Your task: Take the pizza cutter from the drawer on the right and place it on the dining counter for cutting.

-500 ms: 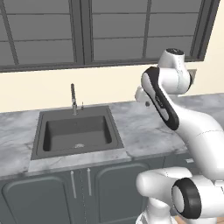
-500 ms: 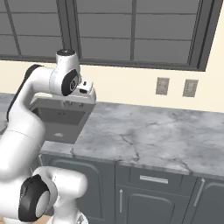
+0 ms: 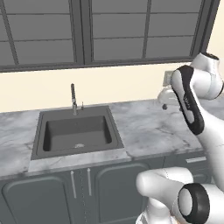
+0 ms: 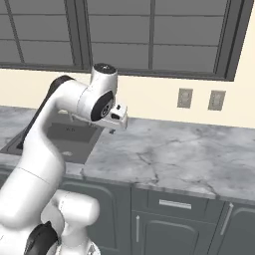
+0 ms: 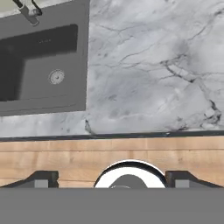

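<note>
The drawer [image 4: 175, 203], dark grey with a horizontal silver bar handle, sits shut under the marble worktop [image 4: 169, 157], right of the sink. The pizza cutter is hidden and the dining counter is out of view. My gripper [image 4: 113, 127] hangs above the worktop just right of the sink, up and left of the drawer. In the left base view the gripper [image 3: 164, 104] is partly behind the forearm. The hand view looks down on marble and the worktop's front edge, with the gripper [image 5: 111, 179] open, fingertips [image 5: 42, 179] wide apart and nothing between them.
A dark sink [image 3: 76, 133] with a faucet [image 3: 73, 98] lies left of the gripper. Cupboard doors [image 4: 142, 226] with vertical handles stand below the drawer. Two wall outlets [image 4: 185, 98] and a window [image 4: 149, 35] back the worktop.
The arm has swung to the right, carrying the hand from over the sink's edge to over the marble and a little lower. The scene itself has not shifted.
</note>
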